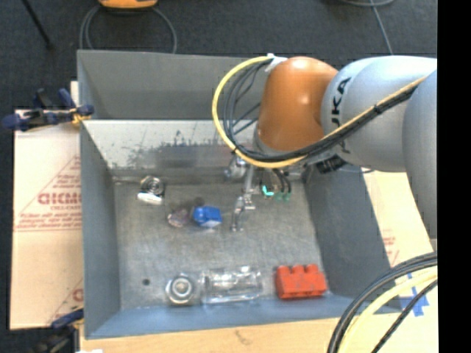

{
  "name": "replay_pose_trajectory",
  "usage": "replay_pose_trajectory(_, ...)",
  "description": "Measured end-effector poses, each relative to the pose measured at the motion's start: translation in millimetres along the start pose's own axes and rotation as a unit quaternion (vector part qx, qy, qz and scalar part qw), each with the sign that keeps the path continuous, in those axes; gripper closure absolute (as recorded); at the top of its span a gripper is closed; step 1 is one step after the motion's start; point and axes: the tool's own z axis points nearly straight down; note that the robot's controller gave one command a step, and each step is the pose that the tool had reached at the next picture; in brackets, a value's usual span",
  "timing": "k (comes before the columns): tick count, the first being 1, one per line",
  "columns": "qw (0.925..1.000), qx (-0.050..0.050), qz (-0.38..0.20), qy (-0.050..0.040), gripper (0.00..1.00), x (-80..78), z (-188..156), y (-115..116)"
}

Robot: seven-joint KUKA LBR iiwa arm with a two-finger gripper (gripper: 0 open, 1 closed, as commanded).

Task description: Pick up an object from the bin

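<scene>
My gripper (239, 213) hangs below the orange cover over the middle of the bin floor, slightly toward the back. Just to its left lies a small blue object (207, 215), a short gap away from the gripper. A dull purple-grey lump (179, 217) lies against the blue object's left side. Nothing shows in the gripper's grasp.
A small silver-and-white piece (151, 190) lies at the back left. Along the front wall sit a round silver cap (179, 288), a clear plastic item (232, 284) and a red block (300, 281). The arm and its cables cover the bin's right rear.
</scene>
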Motion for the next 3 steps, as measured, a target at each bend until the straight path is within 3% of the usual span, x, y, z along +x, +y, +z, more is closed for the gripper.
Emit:
replay_pose_trajectory(1,0.9971,0.0,-0.076,-0.0024,0.0,2.3,80,36)
replay_pose_trajectory(2,0.9972,0.0,-0.074,-0.0044,1.0,1.0,77,35)
replay_pose_trajectory(3,0.9779,0.002,-0.209,-0.0069,1.0,19.6,-60,24)
